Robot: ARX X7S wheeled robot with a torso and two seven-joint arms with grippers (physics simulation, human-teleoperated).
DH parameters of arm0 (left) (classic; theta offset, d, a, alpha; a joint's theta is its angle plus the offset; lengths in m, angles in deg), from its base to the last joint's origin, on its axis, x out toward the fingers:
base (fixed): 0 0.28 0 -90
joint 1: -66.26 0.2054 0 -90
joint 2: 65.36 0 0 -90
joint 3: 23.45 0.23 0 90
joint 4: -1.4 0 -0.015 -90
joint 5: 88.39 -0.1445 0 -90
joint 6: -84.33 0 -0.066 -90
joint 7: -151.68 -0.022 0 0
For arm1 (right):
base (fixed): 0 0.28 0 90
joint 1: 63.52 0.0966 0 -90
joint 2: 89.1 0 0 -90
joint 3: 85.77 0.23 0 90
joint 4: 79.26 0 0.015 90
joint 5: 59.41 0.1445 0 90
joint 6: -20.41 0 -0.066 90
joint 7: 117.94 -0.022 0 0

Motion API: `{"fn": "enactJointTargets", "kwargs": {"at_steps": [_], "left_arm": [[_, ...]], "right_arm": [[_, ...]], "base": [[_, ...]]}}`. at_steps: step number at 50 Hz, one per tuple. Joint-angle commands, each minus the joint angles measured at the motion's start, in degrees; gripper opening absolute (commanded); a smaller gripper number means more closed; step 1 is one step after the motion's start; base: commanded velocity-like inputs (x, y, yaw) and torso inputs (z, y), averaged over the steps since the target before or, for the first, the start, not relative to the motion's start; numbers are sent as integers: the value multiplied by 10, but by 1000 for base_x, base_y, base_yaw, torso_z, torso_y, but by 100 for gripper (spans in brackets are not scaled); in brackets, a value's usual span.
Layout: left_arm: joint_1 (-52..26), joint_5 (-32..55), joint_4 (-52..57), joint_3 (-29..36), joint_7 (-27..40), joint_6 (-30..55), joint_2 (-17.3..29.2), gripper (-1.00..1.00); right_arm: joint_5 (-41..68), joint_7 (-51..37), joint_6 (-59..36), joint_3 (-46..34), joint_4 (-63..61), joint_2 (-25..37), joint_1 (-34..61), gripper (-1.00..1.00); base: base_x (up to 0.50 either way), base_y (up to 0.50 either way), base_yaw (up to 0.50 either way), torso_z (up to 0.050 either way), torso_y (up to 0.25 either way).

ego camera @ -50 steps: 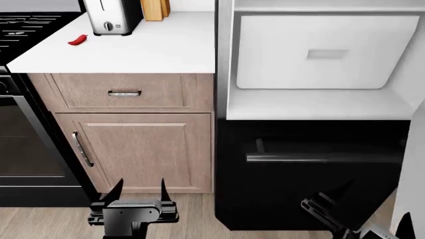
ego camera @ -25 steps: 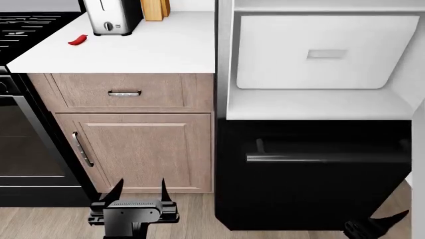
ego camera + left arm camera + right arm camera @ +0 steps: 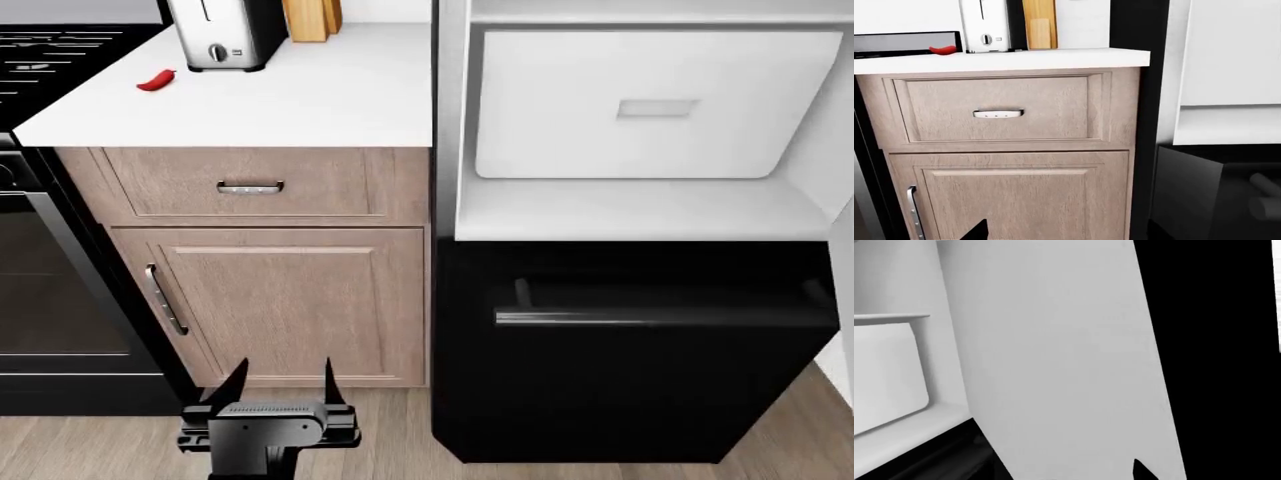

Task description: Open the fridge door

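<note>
On the countertop (image 3: pixel 320 100), a toaster (image 3: pixel 220 35) stands behind a chili pepper (image 3: pixel 156 80). Below sit a drawer (image 3: pixel 254 185) and cabinet door (image 3: pixel 280 305); the fridge's lower drawer (image 3: pixel 627 350) stands right of them.

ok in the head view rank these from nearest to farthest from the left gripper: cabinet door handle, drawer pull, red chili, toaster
From the left gripper, low in the head view:
1. cabinet door handle, vertical bar just up and to its left
2. drawer pull, on the wood drawer above
3. red chili, on the white countertop, left part
4. toaster, at the countertop's back
</note>
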Motion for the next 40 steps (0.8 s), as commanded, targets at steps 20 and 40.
{"fn": "enactJointTargets", "kwargs": {"at_steps": [20, 40], "left_arm": [[1, 1, 3, 2, 3, 1, 3, 100], [-2, 6, 3, 2, 2, 0, 2, 100]], "right_arm": [[25, 27, 43, 97, 36, -40, -53, 100], [61, 46, 57, 164, 27, -30, -84, 100]], "base": [[0, 0, 0, 0, 0], [0, 0, 0, 0, 0]]}}
